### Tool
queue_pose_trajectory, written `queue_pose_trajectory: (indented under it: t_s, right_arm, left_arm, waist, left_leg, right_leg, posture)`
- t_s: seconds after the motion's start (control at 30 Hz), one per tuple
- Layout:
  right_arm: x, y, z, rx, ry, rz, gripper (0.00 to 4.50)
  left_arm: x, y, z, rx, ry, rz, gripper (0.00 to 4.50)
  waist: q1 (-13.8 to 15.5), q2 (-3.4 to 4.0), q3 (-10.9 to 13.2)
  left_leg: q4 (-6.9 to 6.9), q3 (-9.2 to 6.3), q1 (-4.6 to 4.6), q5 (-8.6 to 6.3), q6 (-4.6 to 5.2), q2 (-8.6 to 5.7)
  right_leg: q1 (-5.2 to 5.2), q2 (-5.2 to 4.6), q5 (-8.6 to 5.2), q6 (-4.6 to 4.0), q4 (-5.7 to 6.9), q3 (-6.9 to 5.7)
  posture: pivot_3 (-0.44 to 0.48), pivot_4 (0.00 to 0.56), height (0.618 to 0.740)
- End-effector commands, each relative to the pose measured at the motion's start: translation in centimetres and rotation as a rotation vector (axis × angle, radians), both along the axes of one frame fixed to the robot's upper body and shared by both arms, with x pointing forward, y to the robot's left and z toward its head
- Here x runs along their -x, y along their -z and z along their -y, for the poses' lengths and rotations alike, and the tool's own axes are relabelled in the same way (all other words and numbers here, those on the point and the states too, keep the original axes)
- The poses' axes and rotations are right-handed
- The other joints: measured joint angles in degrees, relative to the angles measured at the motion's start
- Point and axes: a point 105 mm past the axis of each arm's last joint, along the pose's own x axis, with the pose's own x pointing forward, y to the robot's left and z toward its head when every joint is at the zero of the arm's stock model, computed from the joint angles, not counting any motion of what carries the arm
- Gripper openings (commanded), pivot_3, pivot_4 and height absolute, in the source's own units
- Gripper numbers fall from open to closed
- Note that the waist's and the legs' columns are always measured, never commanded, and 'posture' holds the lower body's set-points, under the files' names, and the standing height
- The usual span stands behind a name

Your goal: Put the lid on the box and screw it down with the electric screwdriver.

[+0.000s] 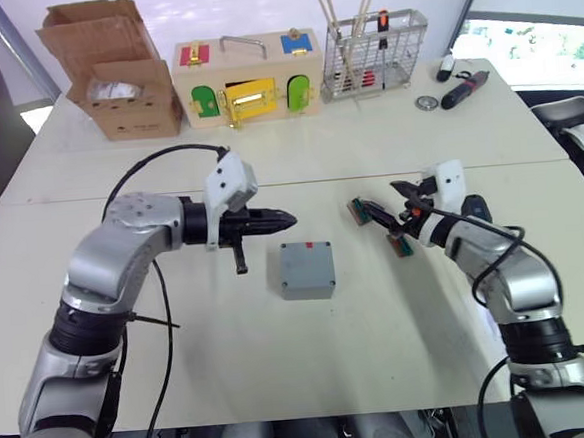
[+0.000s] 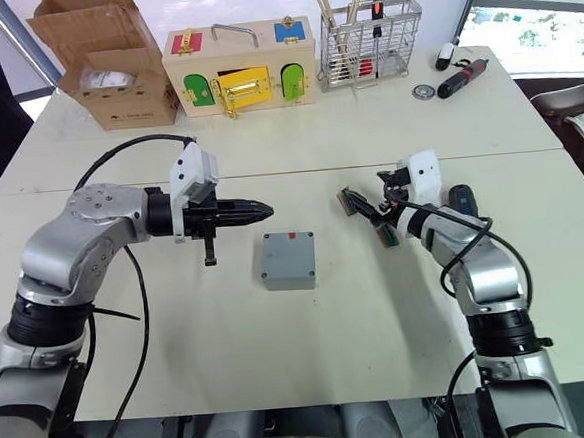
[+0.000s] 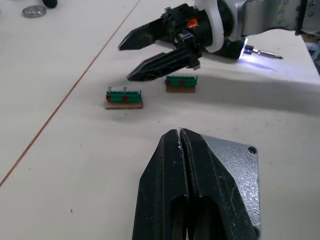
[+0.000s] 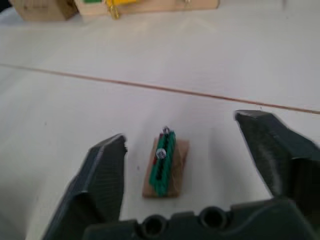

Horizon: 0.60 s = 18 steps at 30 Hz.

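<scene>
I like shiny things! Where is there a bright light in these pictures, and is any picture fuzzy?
In the left wrist view, a white-blue glow shines beside the right gripper, by a screwdriver bit. In the left eye view, daylight glares through the window. In the right wrist view, the near fingers look soft, as does the green holder.

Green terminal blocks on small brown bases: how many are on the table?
2. One green terminal block on a brown base lies between the grippers; the other lies beneath the open right gripper.
</scene>
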Motion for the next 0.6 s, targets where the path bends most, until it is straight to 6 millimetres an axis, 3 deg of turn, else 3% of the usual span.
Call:
queue_pose_trajectory:
  t_s: [0.03,0.07,0.6]
  right_arm:
    - [-0.1,-0.8,-0.8,0.007,-0.025,0.052,2.47]
    - [-0.1,-0.7,-1.0,0.008,-0.027,0.051,2.12]
    - [-0.4,1.1,-1.5,0.052,-0.021,0.009,2.12]
  left_arm:
    - [0.5,-0.2,0.1,-0.009,0.007,0.025,0.00]
    - [0.5,0.0,0.0,-0.017,0.003,0.025,0.00]
    - [0.5,0.9,0.2,-0.030,0.002,0.024,0.00]
  waist:
    - [0.08,0.00,0.00]
    - [0.11,0.00,0.00]
    - [-0.02,0.00,0.00]
  left_leg:
    - [0.00,0.00,0.00,0.01,-0.01,0.00]
    - [0.01,0.00,0.00,0.01,-0.02,-0.01]
    - [0.00,0.00,0.00,0.01,-0.02,0.00]
  right_leg:
    - [0.00,0.00,0.00,0.00,0.00,0.00]
    - [0.00,-0.01,0.00,0.00,0.00,0.00]
    - [0.00,0.01,0.00,0.00,0.00,-0.01]
  posture:
    - [0.000,0.150,0.740]
    - [0.000,0.150,0.740]
    - [0.000,0.150,0.740]
